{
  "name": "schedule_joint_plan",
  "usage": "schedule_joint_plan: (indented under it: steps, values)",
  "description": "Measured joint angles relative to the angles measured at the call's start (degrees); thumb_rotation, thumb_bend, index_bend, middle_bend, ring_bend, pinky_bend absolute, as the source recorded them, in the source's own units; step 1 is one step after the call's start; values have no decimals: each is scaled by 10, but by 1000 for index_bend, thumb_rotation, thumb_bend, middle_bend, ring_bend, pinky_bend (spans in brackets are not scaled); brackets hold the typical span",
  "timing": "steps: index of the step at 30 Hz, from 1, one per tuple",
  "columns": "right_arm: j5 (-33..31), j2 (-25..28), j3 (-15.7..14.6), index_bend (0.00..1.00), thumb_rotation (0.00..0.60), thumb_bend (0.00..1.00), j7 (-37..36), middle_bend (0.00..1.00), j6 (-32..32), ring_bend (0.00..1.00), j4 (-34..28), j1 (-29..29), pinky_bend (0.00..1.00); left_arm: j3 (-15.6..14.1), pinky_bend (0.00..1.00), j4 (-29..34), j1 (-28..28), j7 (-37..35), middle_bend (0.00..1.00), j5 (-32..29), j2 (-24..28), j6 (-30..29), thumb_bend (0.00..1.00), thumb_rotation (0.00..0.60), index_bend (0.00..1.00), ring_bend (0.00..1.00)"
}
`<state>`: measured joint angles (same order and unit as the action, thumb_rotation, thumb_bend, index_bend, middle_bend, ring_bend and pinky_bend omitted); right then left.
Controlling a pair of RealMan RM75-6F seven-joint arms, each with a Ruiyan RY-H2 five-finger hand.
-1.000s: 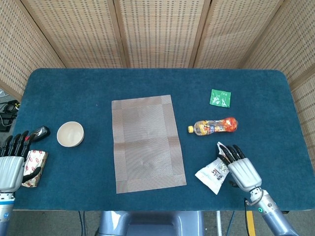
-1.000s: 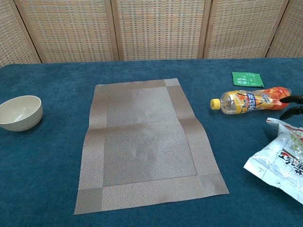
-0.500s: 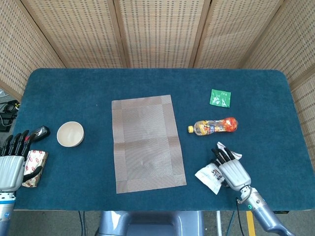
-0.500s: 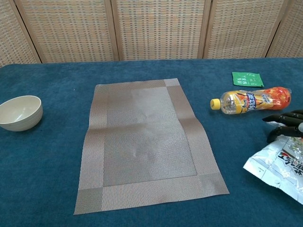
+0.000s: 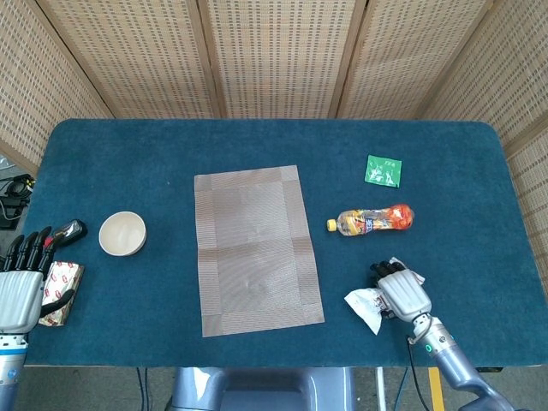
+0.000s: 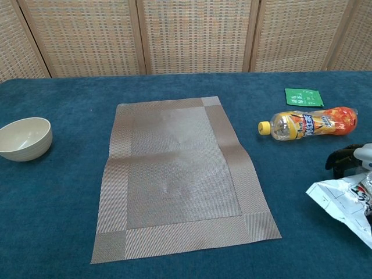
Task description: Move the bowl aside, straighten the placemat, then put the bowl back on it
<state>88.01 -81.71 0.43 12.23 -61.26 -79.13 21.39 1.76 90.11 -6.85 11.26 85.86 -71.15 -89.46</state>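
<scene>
The right hand (image 5: 402, 295) sits low and curls its fingers (image 6: 343, 158) onto the snack bag (image 6: 344, 202), left hand (image 5: 19, 287) fingers spread, released, beside the bowl (image 5: 122, 234).

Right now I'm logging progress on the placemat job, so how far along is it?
The bowl already sits aside on the cloth, left of the placemat, which lies flat and roughly square to the table. Nothing of the task is in hand: the right hand is grasping a snack packet, and the left hand is near the table's edge. Left to do: setting the bowl back on the placemat.
</scene>
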Motion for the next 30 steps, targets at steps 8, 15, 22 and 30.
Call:
schedule_joint_plan:
  steps: [8,15,22,30]
  values:
    - [30,-6,2,692,600,195,-26,465,-36,404,8,8,478,4,0,-2,0,-2,0,0,-2,5,162,600,108,0]
    - [32,12,22,694,600,196,1,466,-38,404,-40,27,484,10,0,-7,1,-2,0,-7,-3,8,162,600,112,0]
    - [4,33,72,694,600,195,56,465,-19,404,-101,63,484,16,0,-13,0,-3,0,-16,-3,13,163,600,113,0]
    - [-91,38,150,692,600,195,114,463,38,404,-119,131,483,18,0,-22,-1,-5,0,-19,-4,21,162,600,112,0]
